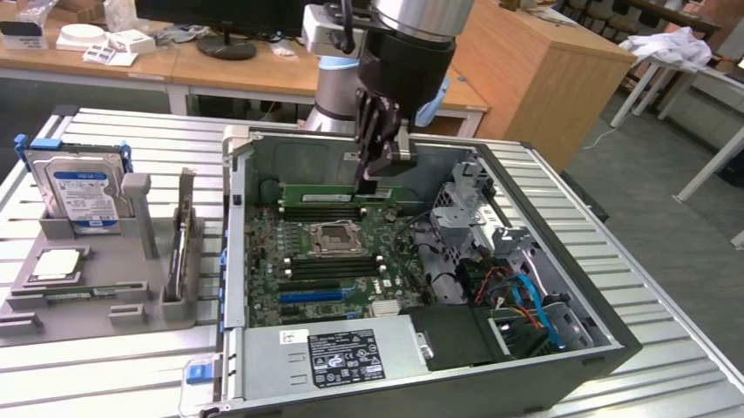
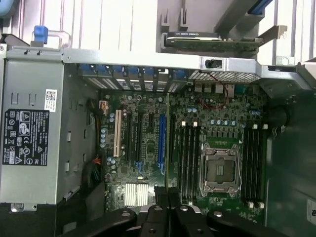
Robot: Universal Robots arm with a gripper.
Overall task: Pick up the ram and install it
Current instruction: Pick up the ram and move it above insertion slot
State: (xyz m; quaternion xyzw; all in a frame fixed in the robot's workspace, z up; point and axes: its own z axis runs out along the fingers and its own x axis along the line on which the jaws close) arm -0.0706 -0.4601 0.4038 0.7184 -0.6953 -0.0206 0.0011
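The ram (image 1: 320,188) is a thin green stick held level inside the open computer case (image 1: 239,261), just above the black memory slots (image 1: 320,212) on the far side of the CPU socket (image 1: 334,237). My gripper (image 1: 375,181) is shut on the stick's end nearer the exterior view's right. In the wrist view the ram (image 2: 168,143) shows edge-on as a narrow green line running out from the gripper (image 2: 168,200), alongside the memory slots (image 2: 187,153) next to the CPU socket (image 2: 220,168).
A grey tray (image 1: 70,305) at the exterior view's left holds a blue-labelled hard drive (image 1: 84,190), a square processor chip (image 1: 56,264) and an upright card (image 1: 180,248). In the case are the power supply (image 1: 331,357), a drive cage (image 1: 465,205) and cables (image 1: 524,296).
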